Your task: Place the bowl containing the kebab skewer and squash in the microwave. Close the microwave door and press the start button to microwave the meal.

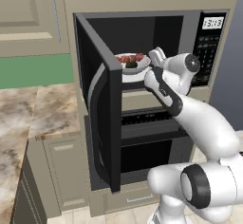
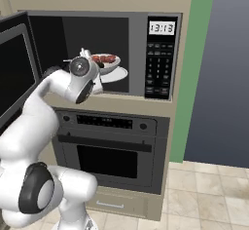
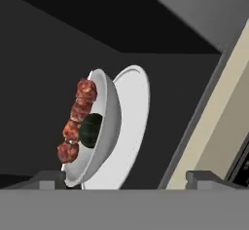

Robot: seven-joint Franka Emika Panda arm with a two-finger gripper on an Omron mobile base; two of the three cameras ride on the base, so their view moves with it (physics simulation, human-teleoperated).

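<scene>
The bowl (image 3: 104, 131) is sitting inside the microwave (image 2: 104, 53), on the white turntable plate (image 3: 131, 126) in the dark cavity, with the kebab skewer (image 3: 77, 122) lying across it and the squash (image 3: 91, 130) tucked beside the meat. The tool (image 3: 126, 178) is hovering just in front of the bowl with its fingers (image 3: 48, 178) spread wide apart, gripping nothing. So the placing looks done, and the step in hand is getting clear. The arm is reaching deep into the opening, so the good move is a straight pull toward the near side, keeping level and away from the bowl's rim. The microwave door (image 1: 102, 104) is standing wide open on the left, and the hand will need to come around it to push it shut.
</scene>
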